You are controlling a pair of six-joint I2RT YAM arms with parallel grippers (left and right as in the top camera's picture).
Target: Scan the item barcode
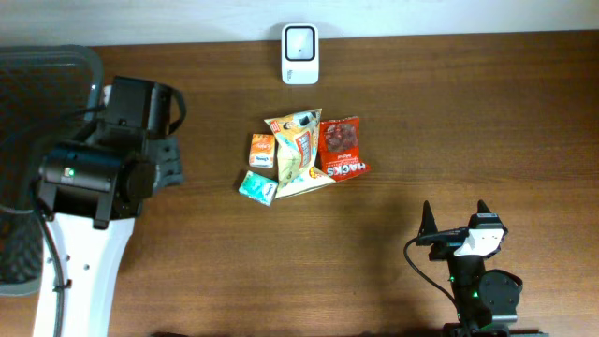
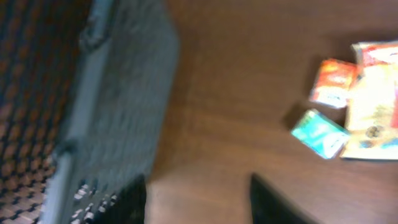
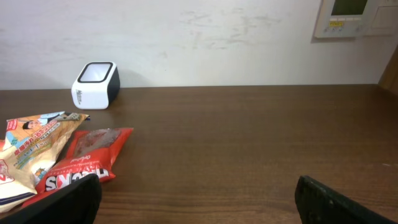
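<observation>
Dark brown wooden tabletop [image 1: 468, 112] runs under both my arms. My right gripper [image 1: 456, 215] stands wide and empty; the pile of snack packets [image 1: 299, 154], its red crinkly pouch [image 3: 81, 158] nearest, lies well ahead to the left. Beyond it, by the wall, sits the white box-shaped barcode scanner [image 1: 300, 54]. My left gripper [image 2: 199, 196], fingers parted around nothing, hovers beside the grey mesh basket [image 2: 118, 93], with the packets off to its right.

frame blurred. grey mesh basket [image 2: 118, 93] fills the left side, tilted. brown wooden table [image 2: 236, 74] takes up the rest. right edge: orange packet [image 2: 333, 82], teal packet [image 2: 320, 132] just below it, yellow bag [image 2: 373, 106] against both. bottom edge: left gripper [image 2: 199, 202], dark fingers [image 2: 273, 205] apart, bare wood between.
</observation>
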